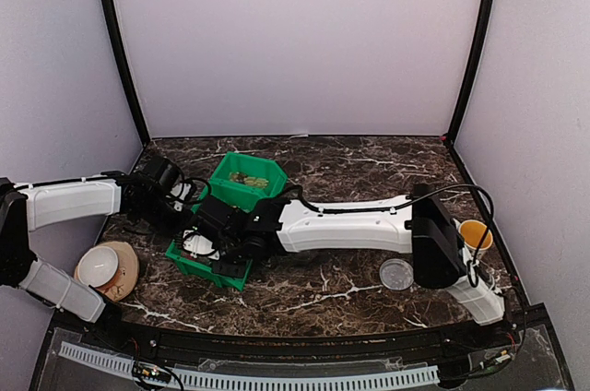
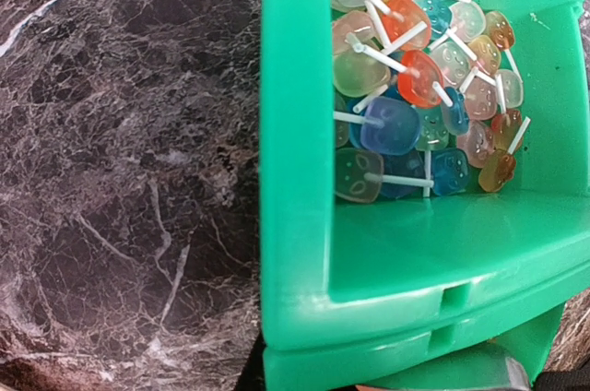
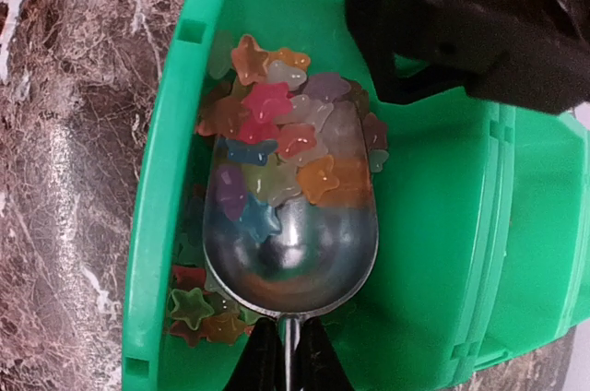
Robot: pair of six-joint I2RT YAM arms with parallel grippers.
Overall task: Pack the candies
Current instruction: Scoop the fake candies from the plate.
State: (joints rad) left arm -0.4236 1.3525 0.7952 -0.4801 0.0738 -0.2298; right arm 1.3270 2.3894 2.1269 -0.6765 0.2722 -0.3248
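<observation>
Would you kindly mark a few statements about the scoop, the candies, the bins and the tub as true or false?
1. The silver metal scoop carries star-shaped candies. True.
2. The right gripper is open and empty. False: it is shut on the scoop's handle.
3. A green plastic bin holds round candies on white sticks. True.
4. The small clear round tub sits inside a bin. False: it stands on the dark marble table, beside the right arm.
</observation>
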